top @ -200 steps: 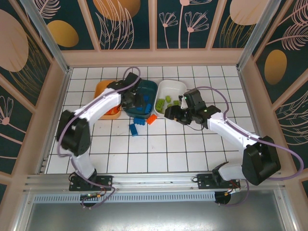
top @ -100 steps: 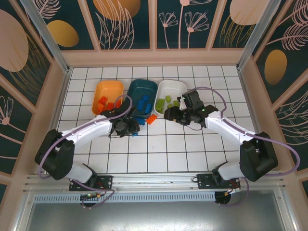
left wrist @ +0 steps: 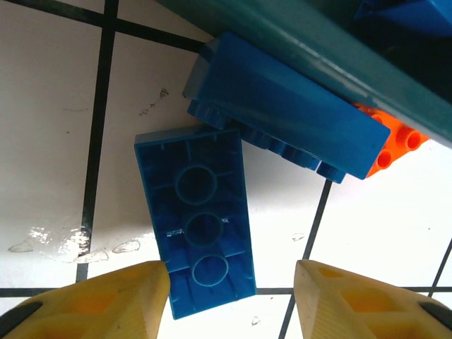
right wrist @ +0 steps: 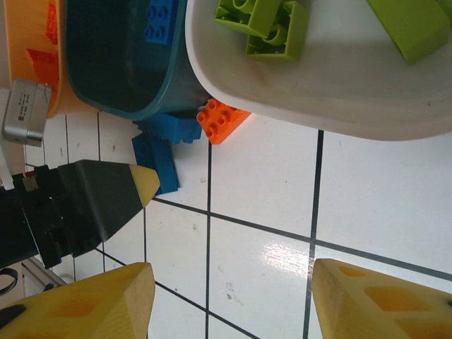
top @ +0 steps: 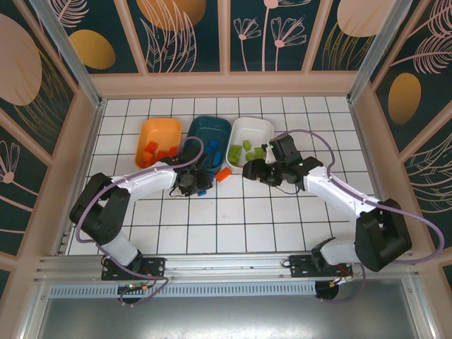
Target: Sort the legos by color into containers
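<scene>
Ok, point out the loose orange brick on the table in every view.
Top external: the orange brick lies on the table near the centre, just in front of where the teal tray and white tray meet.
Left wrist: right edge, poking out behind a blue brick, below the teal tray's wall.
Right wrist: upper middle-left, at the white tray's rim.
Shared landmark: the teal tray.

Upturned blue brick (left wrist: 199, 227) is showing smooth, faintly scuffed plastic; teal tray (right wrist: 120, 70) is looking glossy; white tiled table (right wrist: 282, 247) is reflecting glare
</scene>
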Tool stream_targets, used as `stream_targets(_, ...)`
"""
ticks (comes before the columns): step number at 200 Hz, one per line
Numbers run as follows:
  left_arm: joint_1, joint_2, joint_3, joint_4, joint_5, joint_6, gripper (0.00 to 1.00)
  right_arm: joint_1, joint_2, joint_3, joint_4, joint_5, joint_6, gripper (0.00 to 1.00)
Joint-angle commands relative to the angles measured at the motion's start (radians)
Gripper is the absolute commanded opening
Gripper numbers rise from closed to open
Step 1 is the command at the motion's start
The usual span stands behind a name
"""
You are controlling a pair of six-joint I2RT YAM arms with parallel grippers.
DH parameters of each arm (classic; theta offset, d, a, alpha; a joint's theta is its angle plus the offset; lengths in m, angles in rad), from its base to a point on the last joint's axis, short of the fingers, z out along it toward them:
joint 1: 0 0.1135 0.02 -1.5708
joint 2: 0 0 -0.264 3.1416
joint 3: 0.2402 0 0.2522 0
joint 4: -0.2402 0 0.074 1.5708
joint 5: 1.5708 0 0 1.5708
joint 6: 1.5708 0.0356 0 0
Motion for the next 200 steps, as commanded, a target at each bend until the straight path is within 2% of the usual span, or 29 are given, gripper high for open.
stream_targets(1,-0.007,0.050,-0.009,-0.029,-0.002,0.018,0.50,-0.010,-0.030,-0.022,-0.012,0.013,-0.018,0.61)
stream_targets(40,-0.007,0.005,-0.027,-0.064,-0.008,0.019,0.50,-0.013,-0.025,-0.034,0.011,0.006,-0.008,0.61)
stream_targets(104,-0.008,-0.090,-0.039,-0.145,-0.043,0.027,0.58,-0.013,-0.001,-0.047,0.056,-0.015,0.018,0.61)
stream_targets(164,-0.007,0.047,0.049,-0.109,-0.051,0.076,0.59,-0.012,0.000,-0.036,0.055,-0.017,0.028,0.61)
stream_targets(200,-0.007,0.137,0.110,-0.104,-0.050,0.101,0.57,-0.012,-0.015,-0.043,0.049,-0.012,0.035,0.61)
